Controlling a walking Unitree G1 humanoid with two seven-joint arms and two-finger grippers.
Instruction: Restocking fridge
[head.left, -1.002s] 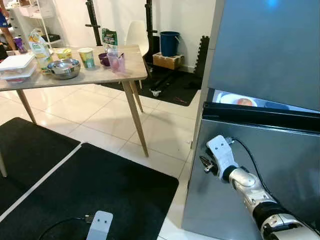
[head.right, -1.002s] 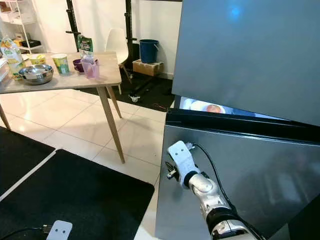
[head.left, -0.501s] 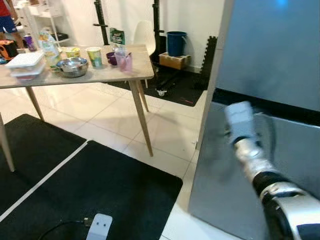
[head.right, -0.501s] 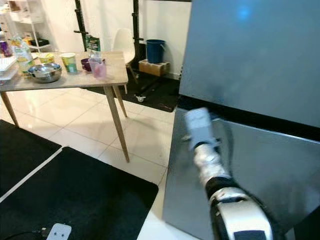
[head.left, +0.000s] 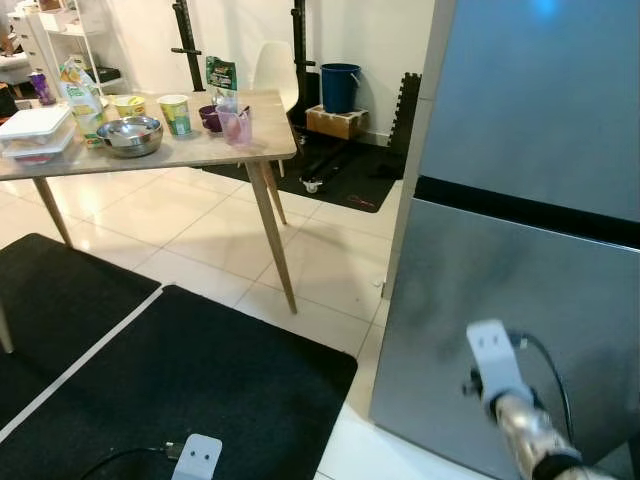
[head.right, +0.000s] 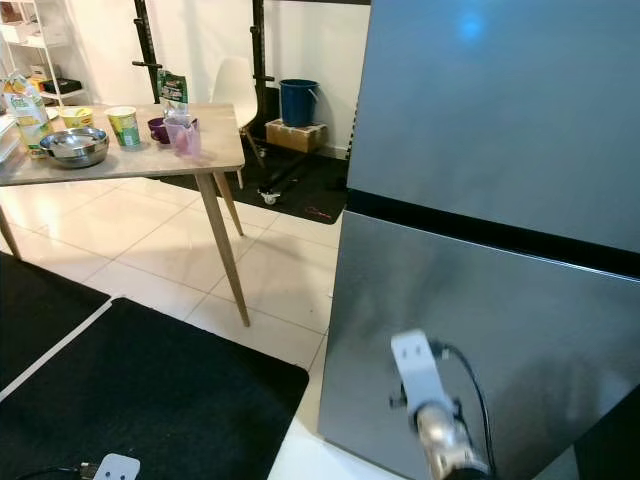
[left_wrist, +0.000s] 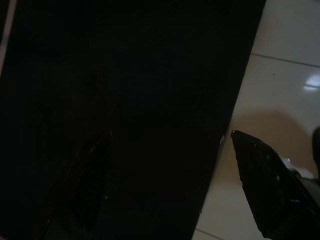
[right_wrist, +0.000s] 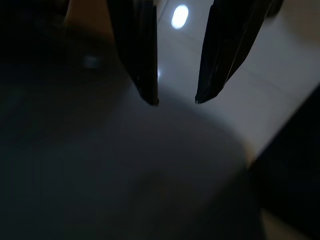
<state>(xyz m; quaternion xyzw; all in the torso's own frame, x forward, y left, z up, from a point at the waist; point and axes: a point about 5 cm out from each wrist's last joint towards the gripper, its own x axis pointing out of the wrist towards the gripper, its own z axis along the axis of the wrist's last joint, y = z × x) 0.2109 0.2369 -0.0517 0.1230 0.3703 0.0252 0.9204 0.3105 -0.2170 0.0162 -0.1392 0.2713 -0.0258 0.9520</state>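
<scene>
One grey fridge (head.left: 520, 250) stands upright on the right, its long axis vertical, its two doors shut and split by one black band. The right gripper (right_wrist: 175, 95) hangs low before the lower door, its two fingers (right_wrist: 137, 55) a narrow gap apart and holding nothing. The left gripper (left_wrist: 170, 165) hangs idle over one of the black mats (head.left: 190, 380), fingers spread wide. One wooden table (head.left: 200, 150) stands well apart; one steel bowl (head.left: 128, 135) sits near the tabletop's middle, two paper cups (head.left: 174, 113) behind it, one pink cup (head.left: 238, 127) near the right edge.
</scene>
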